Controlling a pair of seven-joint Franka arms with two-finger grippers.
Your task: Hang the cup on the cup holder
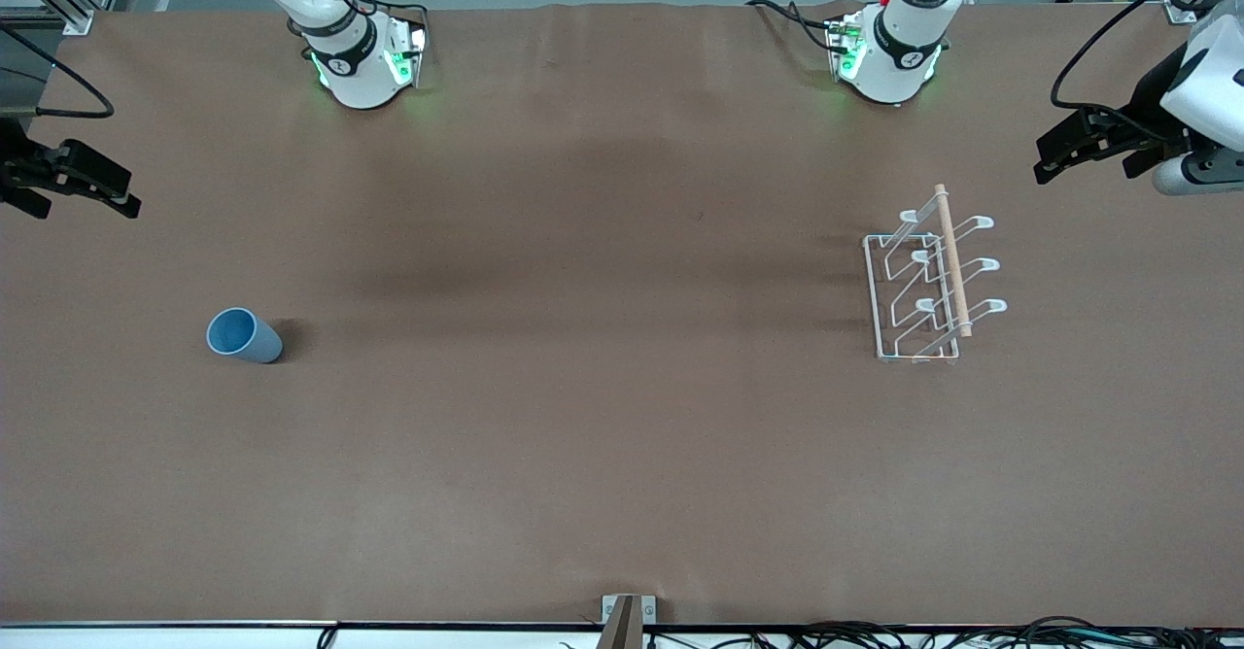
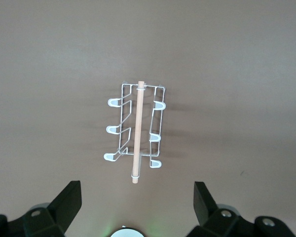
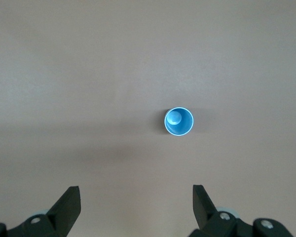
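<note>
Brown matte covering lies over the whole surface (image 1: 622, 416), and the two arm bases stand along its edge farthest from the front camera. On it, toward the right arm's end, stands the cup (image 1: 243, 335), a small light-blue tumbler, upright with its mouth up; in the right wrist view the cup (image 3: 178, 121) is seen from straight above, so that its round bottom shows inside the rim. The right gripper (image 1: 73, 181) hangs over the surface at that same end, with its jaws spread wide and holding nothing; the cup is well apart from these jaws and not between them, and it stands nearer to the front camera than the place under the jaws. Toward the left arm's end stands the cup holder (image 1: 923, 285), a white wire rack with looped prongs in two rows and a light wooden rod (image 1: 952, 260) along its top. No cup hangs on it. The left gripper (image 1: 1098, 149) hangs over the surface behind the cup holder, with its jaws also spread and empty; in the left wrist view the cup holder (image 2: 136, 128) is ahead of the jaws, apart from them.
</note>
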